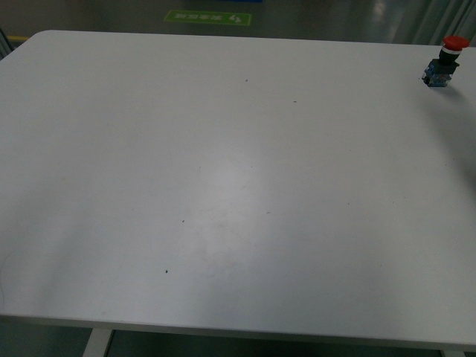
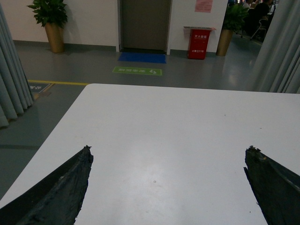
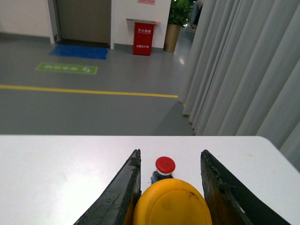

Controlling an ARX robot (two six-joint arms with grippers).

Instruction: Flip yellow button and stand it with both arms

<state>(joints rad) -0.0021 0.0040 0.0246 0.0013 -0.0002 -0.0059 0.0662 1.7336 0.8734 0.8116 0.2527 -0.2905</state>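
In the right wrist view my right gripper is shut on the yellow button. Its round orange-yellow cap faces the camera between the two dark fingers, and its body is hidden behind the cap. My left gripper is open and empty over the bare white table; only its two dark fingertips show. Neither gripper nor the yellow button shows in the front view.
A similar switch with a red cap stands at the table's far right corner; it also shows beyond the yellow cap in the right wrist view. Grey curtains hang past the table's right edge. The white table fills the front view.
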